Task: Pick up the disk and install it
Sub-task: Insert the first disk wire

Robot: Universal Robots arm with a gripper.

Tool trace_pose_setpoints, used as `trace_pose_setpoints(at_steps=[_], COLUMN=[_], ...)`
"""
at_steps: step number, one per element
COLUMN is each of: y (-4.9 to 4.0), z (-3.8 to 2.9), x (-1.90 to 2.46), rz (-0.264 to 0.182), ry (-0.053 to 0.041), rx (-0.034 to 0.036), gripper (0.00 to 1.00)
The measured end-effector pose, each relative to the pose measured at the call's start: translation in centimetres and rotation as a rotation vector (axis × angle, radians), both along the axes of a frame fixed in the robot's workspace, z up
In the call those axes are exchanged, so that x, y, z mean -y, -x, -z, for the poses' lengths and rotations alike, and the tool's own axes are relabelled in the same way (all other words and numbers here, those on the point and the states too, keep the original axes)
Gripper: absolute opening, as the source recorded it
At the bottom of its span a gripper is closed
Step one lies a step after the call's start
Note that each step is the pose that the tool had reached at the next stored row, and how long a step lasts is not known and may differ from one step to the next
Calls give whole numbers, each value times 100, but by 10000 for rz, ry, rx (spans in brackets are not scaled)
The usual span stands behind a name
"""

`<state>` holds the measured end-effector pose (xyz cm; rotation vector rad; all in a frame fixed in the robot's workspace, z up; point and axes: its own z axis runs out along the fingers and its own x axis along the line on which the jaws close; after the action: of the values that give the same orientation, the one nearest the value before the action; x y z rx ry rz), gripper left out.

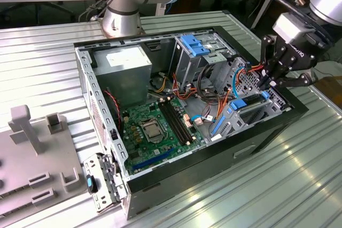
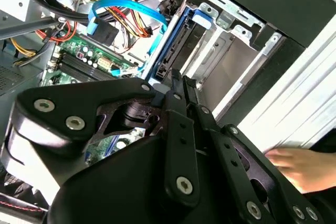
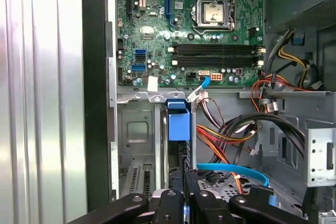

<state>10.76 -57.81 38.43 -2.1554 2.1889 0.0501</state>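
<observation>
The disk (image 3: pixel 178 125) stands on edge in a bay slot at the corner of the open computer case (image 1: pixel 101 105), a dark slab with blue side rails. In the exterior view the disk (image 1: pixel 235 108) sits low at the case's right end, under my gripper (image 1: pixel 270 83). In the second wrist view the black fingers (image 2: pixel 181 124) close together on the near end of the disk (image 2: pixel 181 40). In the first wrist view my gripper (image 3: pixel 184 184) is shut around the slab's near edge.
The green motherboard (image 1: pixel 155 126) lies on the case floor, with a grey power supply (image 1: pixel 125 65) and a blue-latched drive cage (image 1: pixel 195 44) behind it. Orange, black and blue cables (image 3: pixel 231 169) run beside the bay. A hand (image 2: pixel 299 166) rests outside the case. A grey fixture (image 1: pixel 32 153) stands left.
</observation>
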Motion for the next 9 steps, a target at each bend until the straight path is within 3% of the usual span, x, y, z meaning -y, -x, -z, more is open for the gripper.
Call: trace_pose_setpoints(at_steps=[2, 6, 9], y=[-23, -201, -260], z=[1, 3, 3], x=[-14, -33, -39], rz=[-15, -67, -102], ry=[1, 1, 1], rx=[-1, 0, 0], gripper=[17, 17, 17])
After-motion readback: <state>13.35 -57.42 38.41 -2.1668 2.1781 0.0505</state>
